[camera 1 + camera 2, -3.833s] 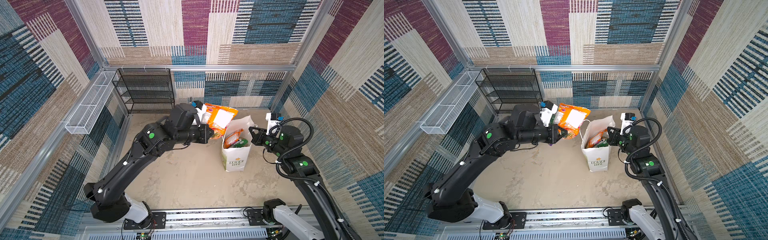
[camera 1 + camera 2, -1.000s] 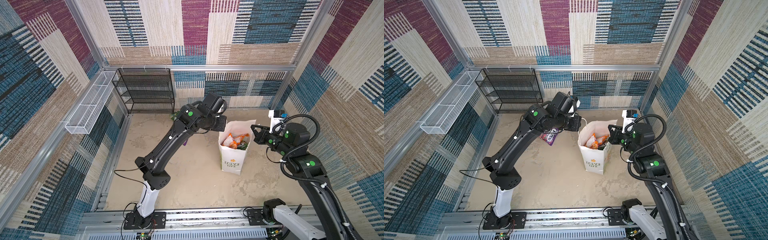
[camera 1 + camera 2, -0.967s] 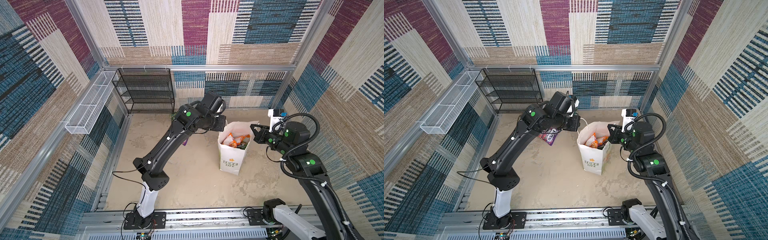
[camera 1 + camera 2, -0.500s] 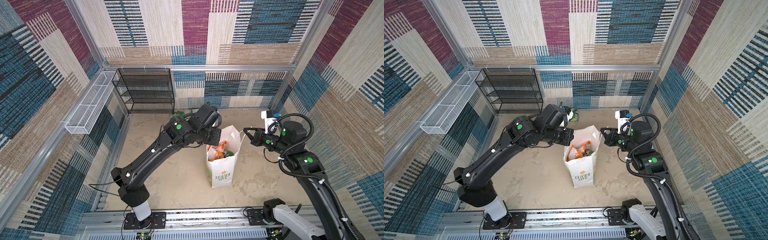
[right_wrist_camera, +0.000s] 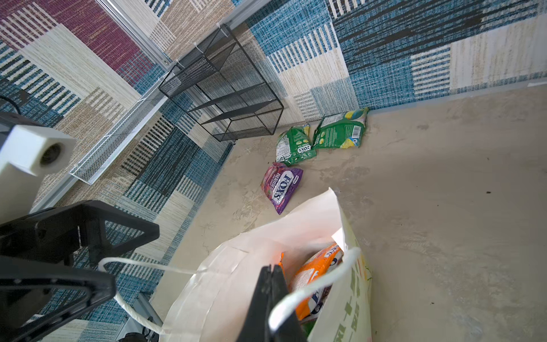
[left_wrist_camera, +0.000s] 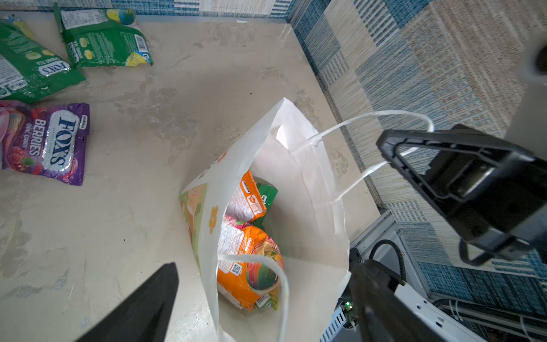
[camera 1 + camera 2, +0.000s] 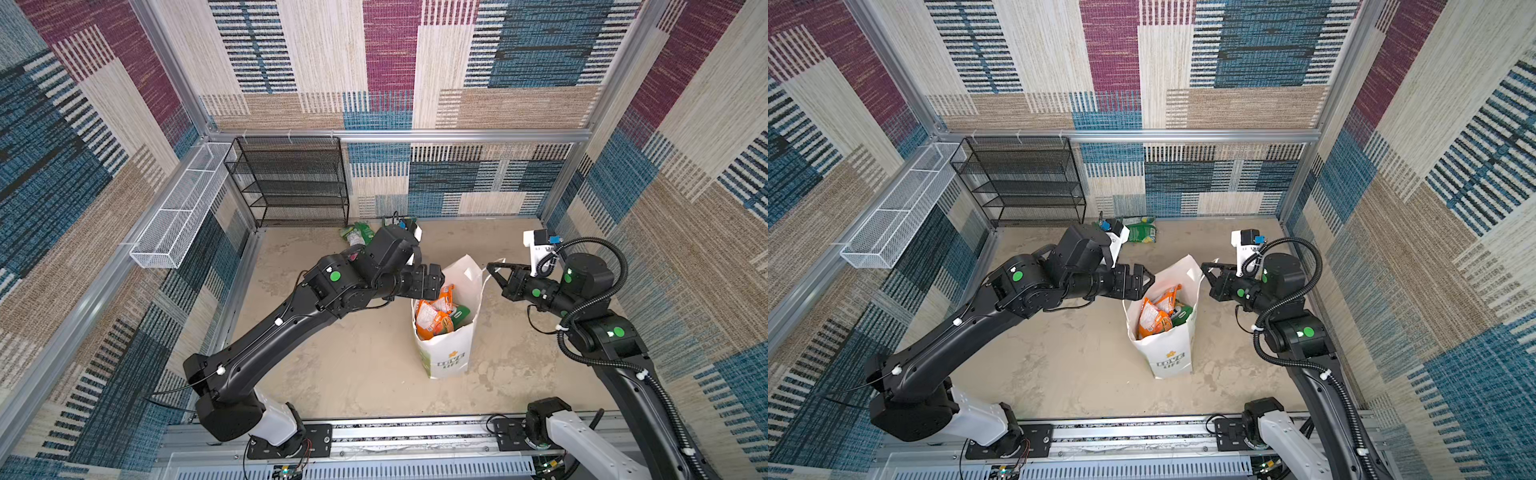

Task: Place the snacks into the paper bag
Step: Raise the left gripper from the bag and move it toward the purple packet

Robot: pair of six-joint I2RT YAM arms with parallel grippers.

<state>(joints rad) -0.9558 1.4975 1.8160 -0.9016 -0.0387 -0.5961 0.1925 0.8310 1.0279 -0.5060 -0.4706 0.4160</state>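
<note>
A black wire-mesh shelf rack (image 7: 291, 183) is set against the far wall at the far left corner, and a long white wire basket (image 7: 178, 220) is hung on the left wall beside it. The white paper bag (image 7: 446, 357) is stood upright on the beige floor (image 7: 353, 374), right of the middle and between the two grippers, with its mouth open. At least two orange packets (image 6: 247, 266) and a green packet (image 6: 268, 194) are seen inside it. Three more snacks are seen lying on the floor near the far wall, left of the bag. A green FOX'S packet (image 5: 294, 145) and a second green packet (image 5: 340, 130) are laid just beside each other, and a purple FOX'S Berries packet (image 5: 281, 183) is laid nearer. The left arm is stretched from its near-left base across to the bag's left rim, with the forearm roughly level. The left gripper (image 7: 1147, 284) is spread wide, and the bag's left cord handle (image 6: 266, 263) is seen lying loose between its fingers (image 5: 88, 231). The right arm is bent at the elbow and pointed leftward. The right gripper (image 7: 1205, 267) is pressed together on the right cord handle (image 6: 370, 114), which is drawn taut.
</note>
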